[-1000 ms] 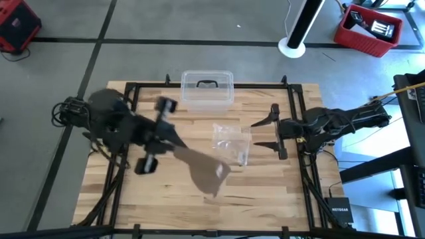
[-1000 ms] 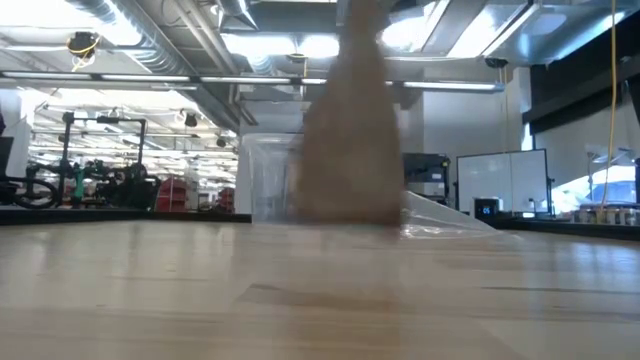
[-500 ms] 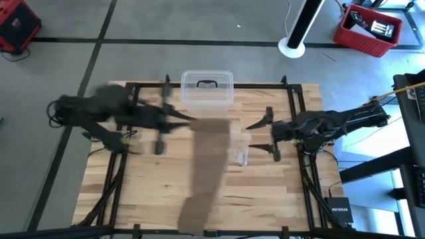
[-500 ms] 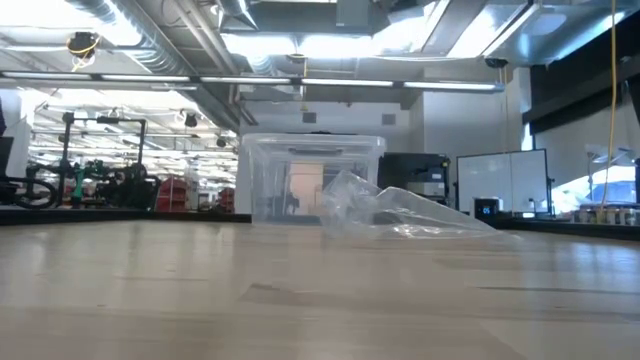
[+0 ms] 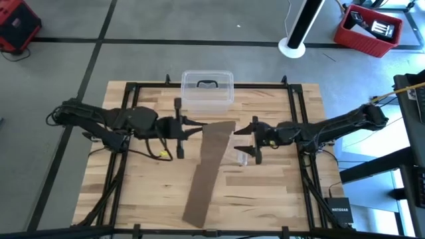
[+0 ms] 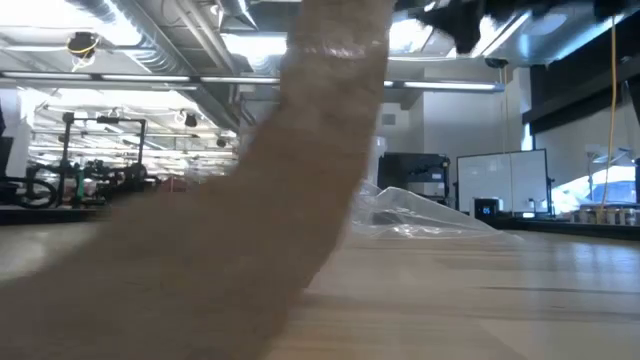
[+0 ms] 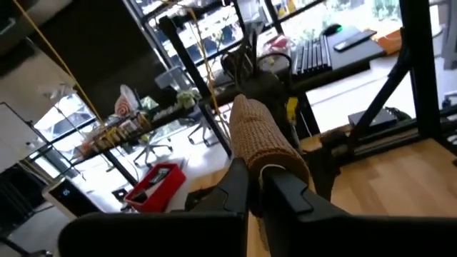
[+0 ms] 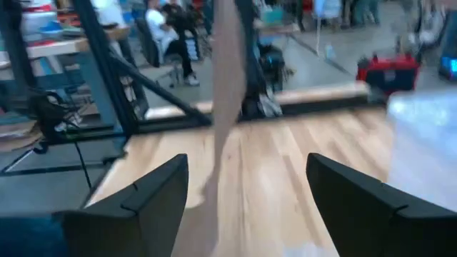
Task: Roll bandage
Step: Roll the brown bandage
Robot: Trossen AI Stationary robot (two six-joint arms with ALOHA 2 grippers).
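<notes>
The bandage [image 5: 207, 166], a long dull brown strip, runs from mid-table toward the near edge and fills the left of the low view [image 6: 300, 200]. Its far end is in my left gripper [image 5: 197, 127], which reaches in from the table's left and is shut on it. My right gripper [image 5: 249, 142] stands open just right of the strip's upper part, touching nothing. In the right wrist view the strip [image 8: 228, 78] hangs ahead of its spread fingers [image 8: 143, 203]. My left gripper pinches the bandage's far end [image 7: 265, 165] between its two fingers, where the cloth is bunched. The fingers lie level and come from the table's left. From there the strip slopes down toward the near edge [image 5: 196, 214], and its lower part seems to reach the table.
A clear plastic box [image 5: 207, 88] with a dark handle stands at the far edge. A crinkled clear bag [image 5: 238, 157] lies beneath my right gripper, beside the strip. Dark frame rails [image 5: 129, 99] run along the table's sides.
My left gripper has swung toward the far right and sunk, tipping from slanting down to level. The bandage, which hung bunched below it, has been flung out long toward the near edge. My right gripper has come down and leftward toward the strip, staying open.
</notes>
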